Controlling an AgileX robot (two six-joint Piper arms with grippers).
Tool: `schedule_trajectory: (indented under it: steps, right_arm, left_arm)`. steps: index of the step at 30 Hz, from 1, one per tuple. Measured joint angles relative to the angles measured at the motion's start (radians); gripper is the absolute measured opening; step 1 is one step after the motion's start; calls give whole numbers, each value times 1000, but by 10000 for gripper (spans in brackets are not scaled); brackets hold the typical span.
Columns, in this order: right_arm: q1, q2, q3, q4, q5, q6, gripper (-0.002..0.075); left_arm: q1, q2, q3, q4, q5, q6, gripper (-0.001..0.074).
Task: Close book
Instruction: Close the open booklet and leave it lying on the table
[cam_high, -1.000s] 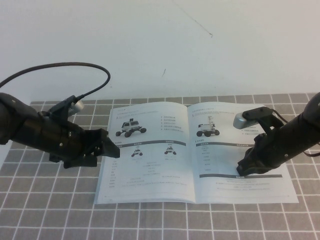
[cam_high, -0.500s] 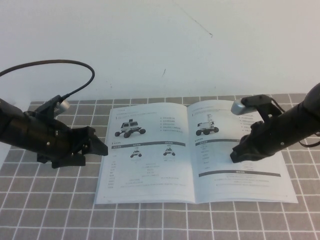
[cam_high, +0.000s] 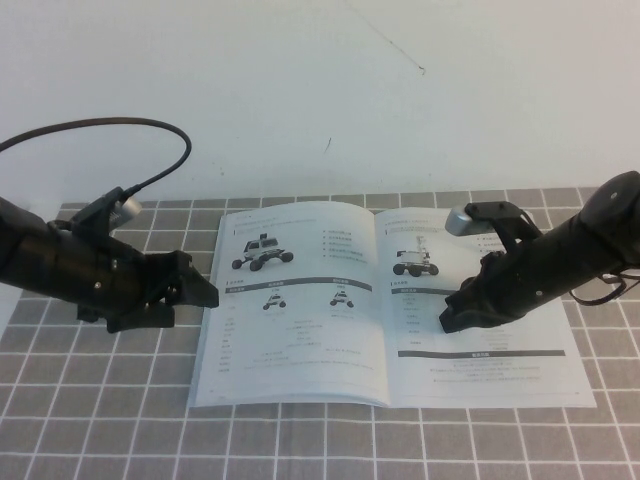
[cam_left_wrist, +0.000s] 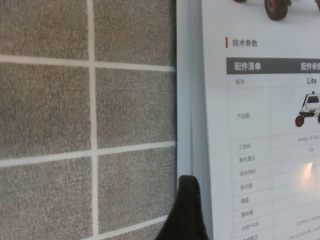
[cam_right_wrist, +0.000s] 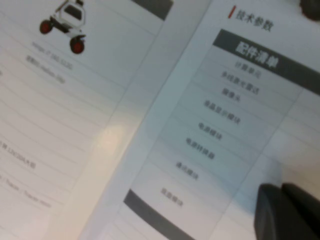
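The book (cam_high: 330, 310) lies open and flat on the grey checked cloth, showing printed pages with small vehicle pictures. My left gripper (cam_high: 203, 284) hovers low just outside the book's left edge, open. Only one dark fingertip (cam_left_wrist: 187, 210) shows in the left wrist view, right beside that page edge (cam_left_wrist: 184, 100). My right gripper (cam_high: 452, 317) is shut and sits on or just over the right page (cam_high: 490, 340), roughly halfway between the spine and the outer edge. Its two fingertips (cam_right_wrist: 287, 212) are pressed together above the page's printed table.
The checked cloth (cam_high: 100, 400) covers the table to the white wall behind. A black cable (cam_high: 120, 125) arches over my left arm. The right arm's wrist camera (cam_high: 470, 217) sticks up over the right page's upper part.
My left gripper has pulled back to the left, off the book's left edge. My right gripper has slid left across the right page toward the spine. The book still lies open.
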Motion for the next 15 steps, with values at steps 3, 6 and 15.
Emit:
schedule_trajectory:
  steps: [3, 6, 15]
  right_arm:
    - [-2, 9, -6, -7, 8, 25, -3]
    - [-4, 16, -13, -10, 16, 49, -3]
    - [-6, 20, -19, -14, 26, 58, -3]
  left_arm:
    - [0, 0, 0, -8, 0, 2, 552]
    - [0, 0, 0, -12, 2, 4, 552]
    - [0, 102, -23, -68, 52, 27, 552]
